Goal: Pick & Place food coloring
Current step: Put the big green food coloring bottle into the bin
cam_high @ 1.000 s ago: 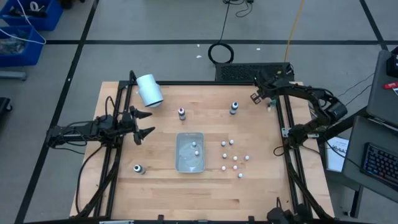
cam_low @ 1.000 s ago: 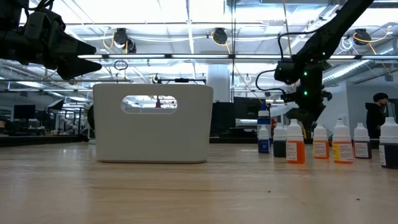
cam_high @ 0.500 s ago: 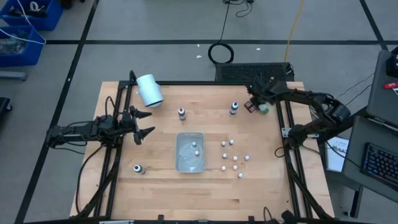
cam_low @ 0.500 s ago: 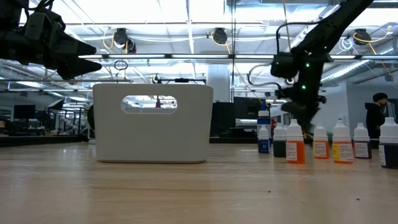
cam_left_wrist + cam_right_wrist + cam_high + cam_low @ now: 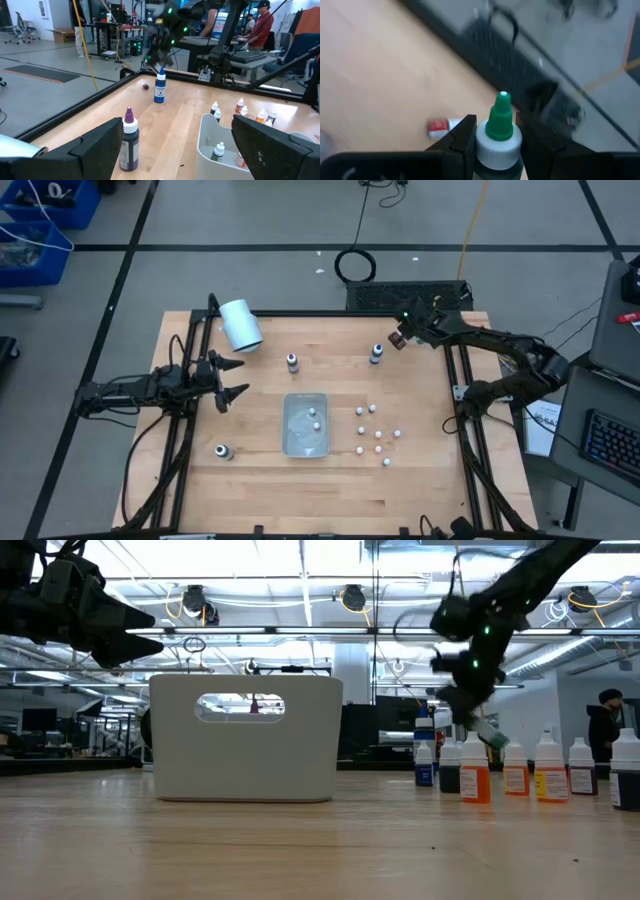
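Observation:
My right gripper (image 5: 398, 340) hovers over the table's far right part, shut on a green-topped food coloring bottle (image 5: 500, 119). My left gripper (image 5: 232, 380) waits open above the table's left side. A pale grey-white tray (image 5: 306, 425) at the table's middle holds two small bottles. A purple-topped bottle (image 5: 292, 362) and a blue-topped one (image 5: 376, 354) stand upright beyond the tray. A dark-topped bottle (image 5: 221, 451) stands at the near left. Several tiny bottles (image 5: 375, 435) stand right of the tray. A small red bottle (image 5: 442, 126) lies on its side under my right gripper. My right gripper pinches the green-topped bottle between its two fingers, on the body just below the white collar (image 5: 496, 144). The bottle (image 5: 493, 739) is lifted clear of the table. In the low view it slants down below the fingers.
A big white cylinder (image 5: 240, 325) lies at the far left corner. Black frame rails (image 5: 455, 380) run along the table's left and right edges. A person (image 5: 605, 720) stands far behind the table. Bare wood (image 5: 330, 490) shows along the near edge.
My right gripper has moved from the far right rail toward the table's left and risen, turning as it went, with the green-topped bottle carried in it and now slanted. My left arm has kept still.

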{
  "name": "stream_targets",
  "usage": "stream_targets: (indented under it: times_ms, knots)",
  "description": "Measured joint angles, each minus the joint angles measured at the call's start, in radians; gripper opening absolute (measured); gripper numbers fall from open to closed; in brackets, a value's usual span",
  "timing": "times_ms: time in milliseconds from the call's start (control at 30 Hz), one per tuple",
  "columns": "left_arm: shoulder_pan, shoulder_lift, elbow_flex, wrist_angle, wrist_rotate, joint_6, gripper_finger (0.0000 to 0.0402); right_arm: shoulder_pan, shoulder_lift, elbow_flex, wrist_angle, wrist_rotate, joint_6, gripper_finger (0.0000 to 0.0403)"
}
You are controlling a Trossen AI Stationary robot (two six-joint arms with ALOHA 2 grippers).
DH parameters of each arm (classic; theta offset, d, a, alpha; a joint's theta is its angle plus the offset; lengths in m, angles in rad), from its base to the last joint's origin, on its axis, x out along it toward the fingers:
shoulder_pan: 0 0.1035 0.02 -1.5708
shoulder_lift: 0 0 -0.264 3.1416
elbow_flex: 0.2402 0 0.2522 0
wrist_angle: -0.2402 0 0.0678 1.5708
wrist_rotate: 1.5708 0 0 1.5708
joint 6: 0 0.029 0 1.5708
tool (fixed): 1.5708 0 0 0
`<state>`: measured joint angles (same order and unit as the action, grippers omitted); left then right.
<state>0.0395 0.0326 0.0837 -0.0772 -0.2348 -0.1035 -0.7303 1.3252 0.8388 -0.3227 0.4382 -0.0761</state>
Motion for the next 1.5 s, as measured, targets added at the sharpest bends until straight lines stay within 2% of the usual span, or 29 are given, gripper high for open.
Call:
stream_targets:
  times_ms: [100,233,333,467,567,667,800,933,1033,1200,1300,1400,1500]
  knots:
    - [0.0,0.0,0.0,0.0,-0.002,0.012,0.0365,0.047,-0.086,0.004,0.086,-0.097,-0.005,0.0108]
    - [0.0,0.0,0.0,-0.001,-0.002,0.017,0.0365,0.158,-0.19,0.004,0.218,-0.335,-0.07,0.0108]
    - [0.0,0.0,0.0,-0.001,-0.002,0.02,0.0365,0.281,-0.231,0.004,0.315,-0.412,-0.098,0.0108]
    - [0.0,0.0,0.0,-0.001,-0.002,0.02,0.0365,0.473,-0.232,0.004,0.399,-0.442,-0.109,0.0108]
    - [0.0,0.0,0.0,-0.001,-0.002,0.02,0.0365,0.613,-0.185,0.005,0.441,-0.44,-0.103,0.0108]
    - [0.0,0.0,0.0,-0.001,-0.002,0.02,0.0365,0.728,-0.108,0.02,0.496,-0.438,-0.091,0.0108]
    - [0.0,0.0,0.0,0.002,-0.002,0.021,0.0365,0.832,0.039,0.104,0.498,-0.442,-0.077,0.0108]
    - [0.0,0.0,0.0,0.005,-0.003,0.023,0.0365,0.884,0.19,0.207,0.487,-0.468,-0.087,0.0108]
    - [0.0,0.0,0.0,0.001,-0.003,0.024,0.0365,0.9,0.255,0.273,0.403,-0.46,-0.116,0.0108]
    - [0.0,0.0,0.0,-0.002,-0.002,0.023,0.0365,0.897,0.212,0.28,0.325,-0.211,-0.135,0.0108]
    - [0.0,0.0,0.0,-0.005,-0.002,0.023,0.0365,0.886,0.128,0.24,0.314,-0.139,-0.099,0.0108]
    - [0.0,0.0,0.0,-0.01,-0.002,0.023,0.0365,0.866,0.062,0.194,0.382,-0.184,-0.058,0.0108]
    - [0.0,0.0,0.0,-0.009,-0.002,0.022,0.0365,0.852,0.056,0.148,0.505,-0.333,-0.04,0.0108]
